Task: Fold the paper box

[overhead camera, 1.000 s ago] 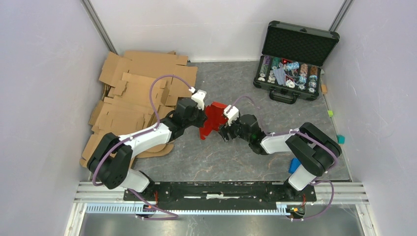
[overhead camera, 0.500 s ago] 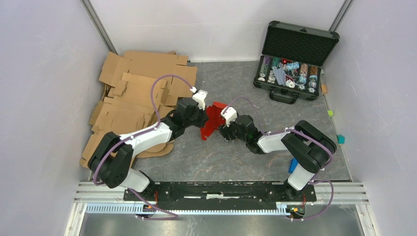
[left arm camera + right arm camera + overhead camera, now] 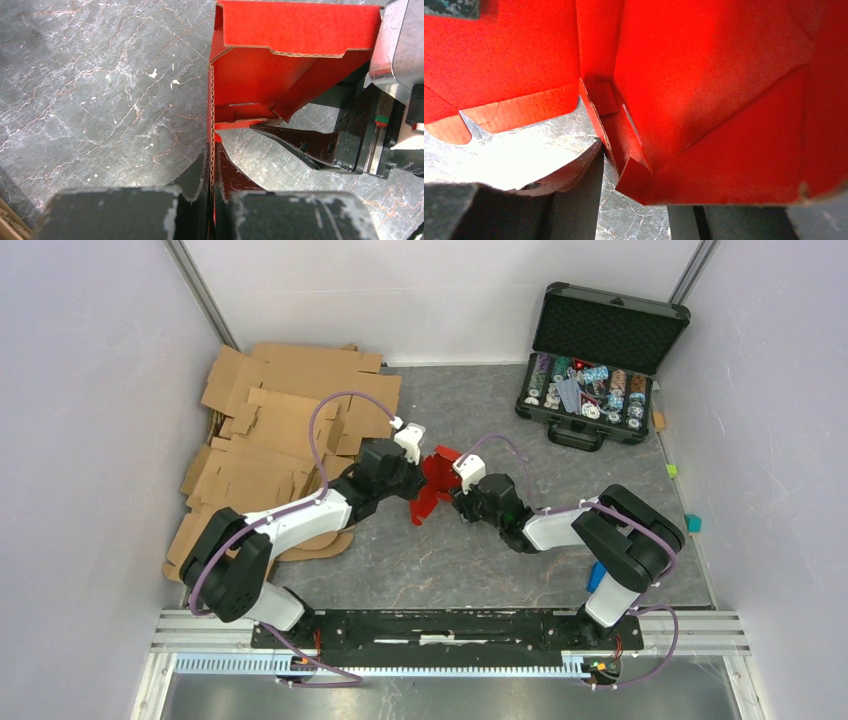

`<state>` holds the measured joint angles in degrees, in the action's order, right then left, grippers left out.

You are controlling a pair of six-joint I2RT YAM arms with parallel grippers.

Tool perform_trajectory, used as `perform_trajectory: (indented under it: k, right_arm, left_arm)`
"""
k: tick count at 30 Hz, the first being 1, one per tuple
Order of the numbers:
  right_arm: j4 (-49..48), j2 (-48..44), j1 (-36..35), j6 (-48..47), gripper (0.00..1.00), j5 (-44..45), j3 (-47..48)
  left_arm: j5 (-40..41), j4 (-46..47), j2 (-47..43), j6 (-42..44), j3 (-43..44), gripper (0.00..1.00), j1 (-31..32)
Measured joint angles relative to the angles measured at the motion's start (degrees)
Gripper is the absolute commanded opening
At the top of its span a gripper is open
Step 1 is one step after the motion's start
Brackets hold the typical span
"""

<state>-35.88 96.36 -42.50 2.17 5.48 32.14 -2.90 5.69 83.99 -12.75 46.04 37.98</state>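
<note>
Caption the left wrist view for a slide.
Left gripper clamps one wall of the paper box; right gripper, open, straddles a flap.

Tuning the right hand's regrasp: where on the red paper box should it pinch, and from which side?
Probably the small inner flap of the paper box, edge-on from the right arm's side. Its cut edge faces the right hand, whose open fingers straddle it. The left hand clamps a wall on the other side.
</note>
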Motion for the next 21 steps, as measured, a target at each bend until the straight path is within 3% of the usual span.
perform_trajectory:
  k: [2,7,8,12,21]
  right_arm:
    - [0.04,0.00,0.00,0.85,0.56,0.44,0.00]
    - [0.17,0.00,-0.15,3.13,0.47,2.32,0.00]
    - [0.13,0.00,-0.15,3.74,0.48,2.62,0.00]
    - [0.07,0.00,-0.15,5.46,0.69,3.32,0.00]
    - [-0.04,-0.07,-0.24,7.23,0.69,5.20,-0.02]
  left_arm:
    - [0.09,0.02,0.22,0.13,0.20,0.05,0.15]
    - [0.35,0.11,0.57,0.22,0.52,0.05,0.61]
    - [0.48,0.17,0.66,0.22,0.52,0.06,0.70]
    - [0.90,0.11,0.81,0.22,0.74,0.05,0.87]
    - [1.36,-0.07,0.83,0.22,0.85,0.05,1.66]
